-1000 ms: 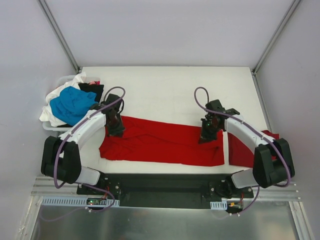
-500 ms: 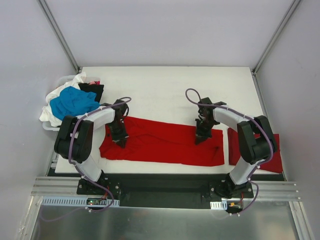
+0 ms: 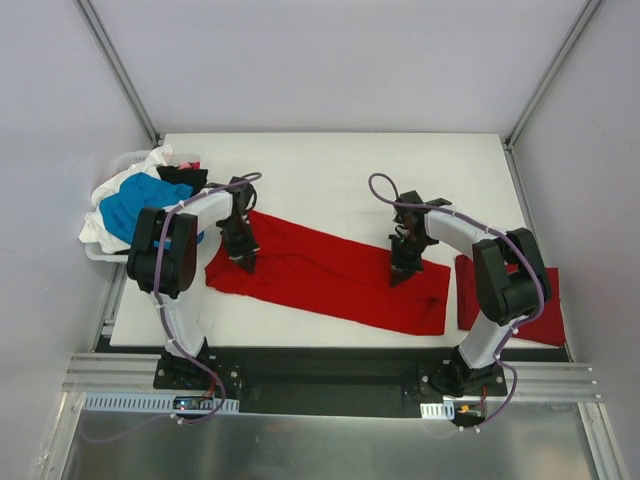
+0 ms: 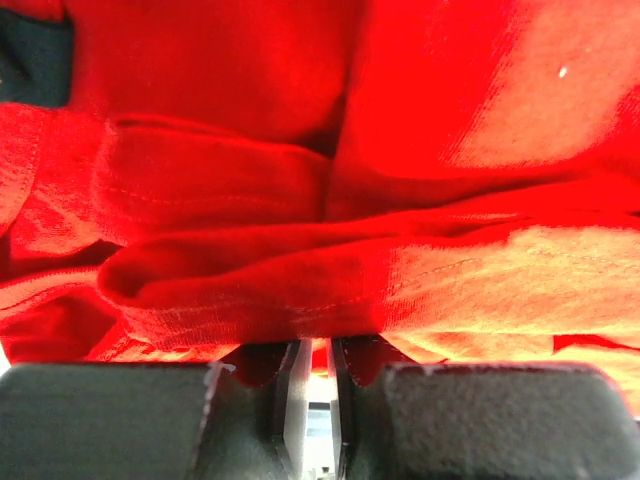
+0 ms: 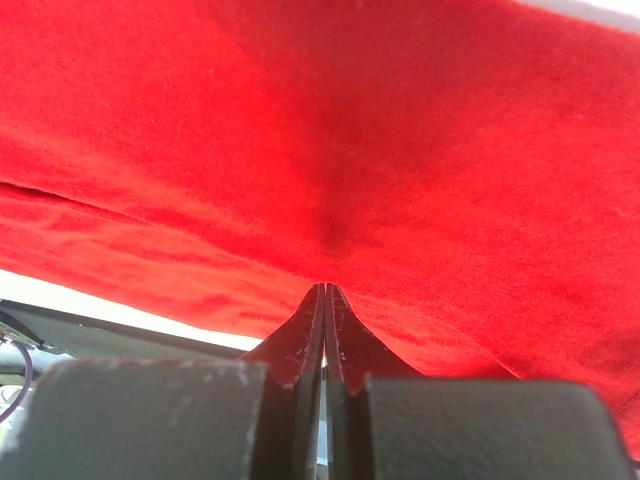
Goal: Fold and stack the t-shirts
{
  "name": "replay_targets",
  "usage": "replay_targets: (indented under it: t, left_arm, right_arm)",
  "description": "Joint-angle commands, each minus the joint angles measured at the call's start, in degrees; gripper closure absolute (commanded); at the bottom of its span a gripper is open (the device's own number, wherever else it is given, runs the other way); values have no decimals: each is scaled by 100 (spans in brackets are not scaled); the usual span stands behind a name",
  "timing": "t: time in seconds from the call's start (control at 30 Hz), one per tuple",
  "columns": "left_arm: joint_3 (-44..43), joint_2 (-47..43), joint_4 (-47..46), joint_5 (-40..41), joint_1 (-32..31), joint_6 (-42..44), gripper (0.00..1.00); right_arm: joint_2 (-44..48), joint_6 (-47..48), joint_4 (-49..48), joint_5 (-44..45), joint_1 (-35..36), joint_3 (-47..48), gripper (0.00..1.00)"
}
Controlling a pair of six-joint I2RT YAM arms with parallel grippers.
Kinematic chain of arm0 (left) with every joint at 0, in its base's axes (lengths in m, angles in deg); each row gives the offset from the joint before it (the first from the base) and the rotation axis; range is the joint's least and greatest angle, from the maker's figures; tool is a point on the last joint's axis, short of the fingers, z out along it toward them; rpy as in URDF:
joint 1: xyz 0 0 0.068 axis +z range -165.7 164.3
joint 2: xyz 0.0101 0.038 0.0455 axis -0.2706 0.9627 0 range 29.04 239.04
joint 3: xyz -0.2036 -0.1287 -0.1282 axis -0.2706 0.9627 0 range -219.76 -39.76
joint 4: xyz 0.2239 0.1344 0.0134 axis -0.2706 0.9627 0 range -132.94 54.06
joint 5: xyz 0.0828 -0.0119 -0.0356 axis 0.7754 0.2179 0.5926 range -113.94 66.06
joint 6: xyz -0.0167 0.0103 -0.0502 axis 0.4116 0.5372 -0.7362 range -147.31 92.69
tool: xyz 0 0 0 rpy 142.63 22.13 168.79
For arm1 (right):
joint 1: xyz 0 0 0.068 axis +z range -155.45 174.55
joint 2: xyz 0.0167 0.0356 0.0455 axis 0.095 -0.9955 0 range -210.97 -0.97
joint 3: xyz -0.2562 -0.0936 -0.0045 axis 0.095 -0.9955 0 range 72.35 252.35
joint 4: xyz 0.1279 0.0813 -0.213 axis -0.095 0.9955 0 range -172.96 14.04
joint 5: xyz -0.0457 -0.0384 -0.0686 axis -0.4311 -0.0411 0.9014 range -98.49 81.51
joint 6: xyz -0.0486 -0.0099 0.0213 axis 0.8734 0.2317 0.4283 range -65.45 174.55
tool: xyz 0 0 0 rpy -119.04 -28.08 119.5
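A red t-shirt (image 3: 320, 275), folded into a long strip, lies slanted across the table, its left end farther back than its right. My left gripper (image 3: 245, 262) is at that left end, shut on a bunched fold of the red cloth (image 4: 250, 270); a sliver of it shows between the nearly closed left gripper (image 4: 318, 345) fingers. My right gripper (image 3: 397, 276) stands on the strip's right part. In the right wrist view the right gripper (image 5: 325, 288) tips meet at a pucker in the red cloth (image 5: 400, 150). A folded red t-shirt (image 3: 472, 295) lies at the right edge, partly under the right arm.
A white basket (image 3: 103, 256) at the table's left edge holds a heap with a blue t-shirt (image 3: 135, 205), a white one (image 3: 108, 192) and a black one (image 3: 180, 178). Bare white table (image 3: 330, 170) stretches behind the strip. Grey walls close in on both sides.
My left gripper has pulled the strip's left end back and slightly right, so the strip now lies slanted instead of level. The right gripper shifted only slightly on the cloth.
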Motion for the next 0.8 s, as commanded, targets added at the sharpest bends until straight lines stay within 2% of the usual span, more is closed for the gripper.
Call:
replay_targets:
  t: [0.0, 0.23, 0.33, 0.43, 0.53, 0.67, 0.77]
  left_arm:
    - [-669, 660, -294, -13, 168, 230, 90]
    - [-2057, 1601, -74, -118, 177, 195, 90]
    - [-2988, 2067, 312, -136, 177, 204, 90]
    - [-4112, 2507, 828, -22, 186, 222, 89]
    - [-5823, 3113, 1444, 144, 194, 300, 89]
    - [-6014, 3377, 1411, 5, 396, 134, 88]
    - [-5996, 3256, 1394, 74, 432, 151, 89]
  right_arm:
    - [168, 115, 270, -15, 17, -23, 99]
    - [669, 194, 797, 486, 0, 346, 99]
    - [696, 255, 999, 504, 8, 557, 99]
    - [669, 326, 1149, 495, 17, 715, 99]
    - [634, 378, 1193, 539, 17, 681, 99]
    - [660, 440, 1202, 539, 43, 566, 99]
    - [687, 475, 1211, 557, 96, 575, 100]
